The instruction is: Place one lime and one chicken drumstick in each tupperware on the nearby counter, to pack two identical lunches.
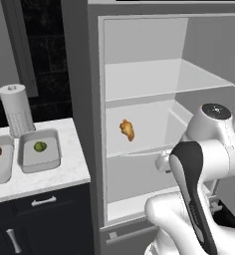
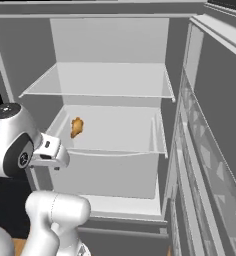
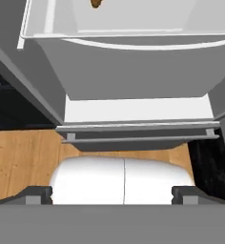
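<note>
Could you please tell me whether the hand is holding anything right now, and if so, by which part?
Nothing is held: the hand is open, its fingertips wide apart with nothing between them.

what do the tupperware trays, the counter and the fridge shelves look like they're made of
Tupperware: looks like matte light-grey plastic, with soft rounded corners and no shine.
Counter: marble-look stone, white with faint grey veins, smooth finish.
Fridge shelves: probably glass or clear plastic, thin pale panels with bright edges; the render leaves it open.
</note>
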